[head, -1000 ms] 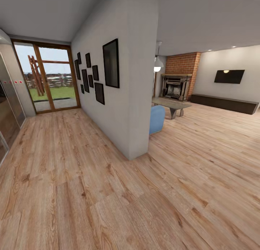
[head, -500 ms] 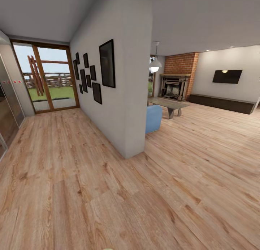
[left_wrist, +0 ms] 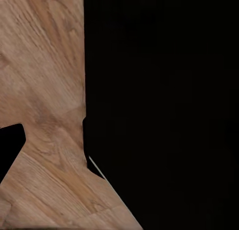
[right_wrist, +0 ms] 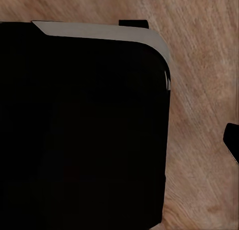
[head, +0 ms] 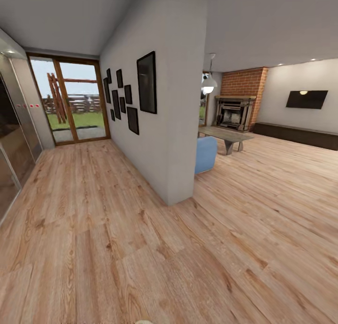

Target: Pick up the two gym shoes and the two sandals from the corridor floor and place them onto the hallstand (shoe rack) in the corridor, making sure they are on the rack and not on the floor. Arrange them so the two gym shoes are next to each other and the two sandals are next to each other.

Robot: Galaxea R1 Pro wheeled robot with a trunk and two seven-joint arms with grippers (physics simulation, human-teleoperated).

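facing bare corridor floor (head: 94, 230), grey wall (head: 173, 127)

A large matt-black body panel (right_wrist: 82, 130) with a rounded corner and a pale grey bevelled top edge is seen in the right wrist view. An angular black housing (left_wrist: 164, 105), unmarked, is seen in the left wrist view.

- Dark picture frames (head: 146, 82) clustered on grey dividing wall (head: 178, 127)
- Glass garden door (head: 70, 101) at far end
- Brick fireplace (head: 236, 109), wall television (head: 306, 99), blue seat (head: 205, 154) beyond
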